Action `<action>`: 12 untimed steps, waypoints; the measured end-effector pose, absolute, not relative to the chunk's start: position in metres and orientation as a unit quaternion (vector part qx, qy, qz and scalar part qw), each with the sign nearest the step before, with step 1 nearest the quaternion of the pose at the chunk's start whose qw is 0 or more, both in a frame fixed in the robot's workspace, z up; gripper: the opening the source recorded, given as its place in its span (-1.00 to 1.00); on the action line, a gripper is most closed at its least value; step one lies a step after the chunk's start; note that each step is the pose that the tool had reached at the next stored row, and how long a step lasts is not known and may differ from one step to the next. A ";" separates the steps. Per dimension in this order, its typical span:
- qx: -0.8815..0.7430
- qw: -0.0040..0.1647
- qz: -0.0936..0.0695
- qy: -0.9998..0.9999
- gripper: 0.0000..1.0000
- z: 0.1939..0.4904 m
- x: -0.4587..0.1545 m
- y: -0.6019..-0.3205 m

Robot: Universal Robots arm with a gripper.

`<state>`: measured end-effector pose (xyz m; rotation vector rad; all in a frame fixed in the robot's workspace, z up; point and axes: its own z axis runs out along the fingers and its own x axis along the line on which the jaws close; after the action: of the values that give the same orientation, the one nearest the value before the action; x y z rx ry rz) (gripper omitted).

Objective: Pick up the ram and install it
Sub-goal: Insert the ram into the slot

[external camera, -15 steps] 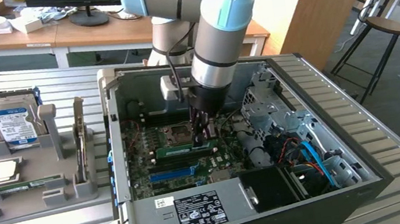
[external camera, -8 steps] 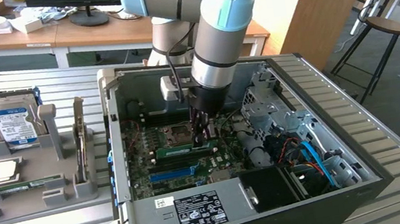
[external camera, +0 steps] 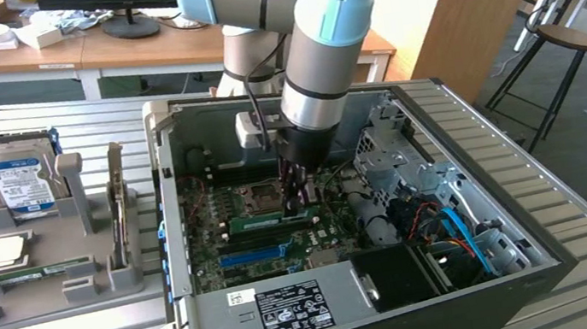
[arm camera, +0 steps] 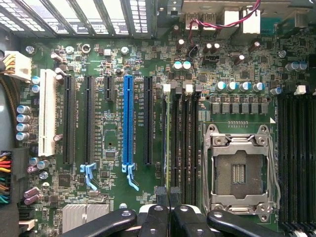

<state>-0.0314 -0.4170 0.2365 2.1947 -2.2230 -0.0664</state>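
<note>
While the pincer (arm camera: 169, 211) hangs low over the motherboard (arm camera: 112, 98), I see it all but closed on the top edge of the ram (external camera: 266, 217). The green stick lies along a memory slot beside the CPU socket (arm camera: 240, 170).

Closed fingers (arm camera: 157, 222) above green motherboard (arm camera: 111, 129)

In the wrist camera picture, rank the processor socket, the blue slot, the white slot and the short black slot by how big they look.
1. Processor socket, clearly largest.
2. Blue slot and white slot: about alike, so not ranked; the white one looks a little wider.
3. Short black slot, smallest.
</note>
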 end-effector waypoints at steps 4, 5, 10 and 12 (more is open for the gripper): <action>0.702 0.009 -0.021 -0.711 -0.77 0.236 -0.031 -0.417; 0.702 0.008 -0.021 -0.711 -0.77 0.236 -0.031 -0.417; 0.702 0.009 -0.021 -0.711 -0.77 0.235 -0.031 -0.417; 0.702 0.008 -0.021 -0.711 -0.77 0.235 -0.031 -0.417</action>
<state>-0.0313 -0.4170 0.2350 2.1948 -2.2232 -0.0665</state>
